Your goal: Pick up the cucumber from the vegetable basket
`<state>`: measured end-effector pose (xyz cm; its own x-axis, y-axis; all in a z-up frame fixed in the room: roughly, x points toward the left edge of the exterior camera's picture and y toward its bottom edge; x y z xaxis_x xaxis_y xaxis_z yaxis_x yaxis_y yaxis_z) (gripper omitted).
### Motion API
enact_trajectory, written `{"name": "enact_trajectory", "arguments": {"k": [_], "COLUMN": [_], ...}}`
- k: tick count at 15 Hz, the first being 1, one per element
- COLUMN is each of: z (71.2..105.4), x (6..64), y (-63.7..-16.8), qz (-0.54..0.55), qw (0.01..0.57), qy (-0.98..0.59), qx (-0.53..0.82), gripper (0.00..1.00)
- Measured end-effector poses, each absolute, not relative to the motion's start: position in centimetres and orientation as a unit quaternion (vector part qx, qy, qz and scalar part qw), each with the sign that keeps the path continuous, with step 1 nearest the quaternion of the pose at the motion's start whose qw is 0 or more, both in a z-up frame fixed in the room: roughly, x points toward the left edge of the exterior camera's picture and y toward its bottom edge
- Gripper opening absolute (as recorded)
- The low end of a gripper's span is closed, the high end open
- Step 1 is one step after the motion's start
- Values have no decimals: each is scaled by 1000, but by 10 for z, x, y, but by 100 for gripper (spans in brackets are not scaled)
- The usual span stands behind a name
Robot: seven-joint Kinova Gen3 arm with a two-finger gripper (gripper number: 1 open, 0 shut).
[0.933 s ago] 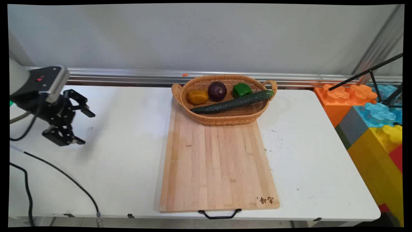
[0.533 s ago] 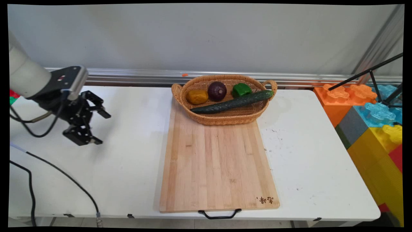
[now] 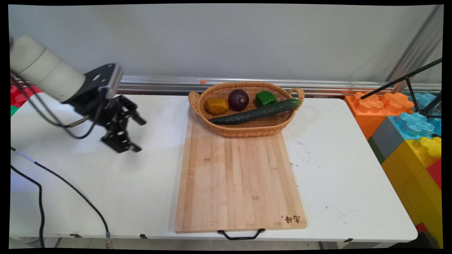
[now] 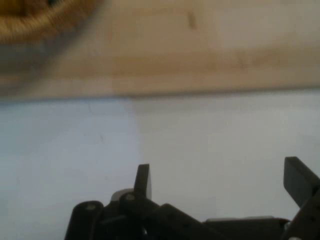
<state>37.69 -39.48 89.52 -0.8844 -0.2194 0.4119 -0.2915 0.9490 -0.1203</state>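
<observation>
My black gripper (image 3: 138, 135) hangs open and empty above the white table (image 3: 141, 176), left of the wooden cutting board (image 3: 240, 183). In the hand view the gripper (image 4: 220, 182) shows both fingers spread wide over bare table, with the board's edge (image 4: 200, 55) ahead and the basket rim (image 4: 35, 20) at the upper left. A wicker basket (image 3: 247, 130) stands on the board's far end. It holds a yellow-brown vegetable (image 3: 216, 105), a purple onion (image 3: 238, 99), a green pepper (image 3: 265, 98) and a long cucumber (image 3: 256, 112).
Black cables (image 3: 70, 194) trail over the table's left part. Large coloured toy blocks (image 3: 406, 127) stand off the table's right end, with a black tripod leg (image 3: 406, 79) above them. A metal rail (image 3: 176, 84) runs along the wall behind.
The arm has swung rightward, carrying the open gripper from the table's far left toward the cutting board. Nothing else has moved.
</observation>
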Motion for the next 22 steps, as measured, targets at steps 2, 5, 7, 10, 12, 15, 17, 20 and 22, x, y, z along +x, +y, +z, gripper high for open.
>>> {"name": "enact_trajectory", "arguments": {"k": [2,5,7,10,12,15,17,20,22], "z": [898,904,909,914,915,915,914,911,907], "x": [360,342,326,309,297,277,259,232,215], "y": [-409,-427,-443,-462,-474,-495,-512,-538,-555], "qz": [103,117,130,148,155,163,169,179,185], "qw": [224,255,281,307,320,337,345,350,349], "qy": [-958,-945,-933,-918,-909,-898,-893,-891,-890], "qx": [148,167,182,204,216,230,233,228,229], "gripper": [100,100,100,100,100,100,100,100,100]}}
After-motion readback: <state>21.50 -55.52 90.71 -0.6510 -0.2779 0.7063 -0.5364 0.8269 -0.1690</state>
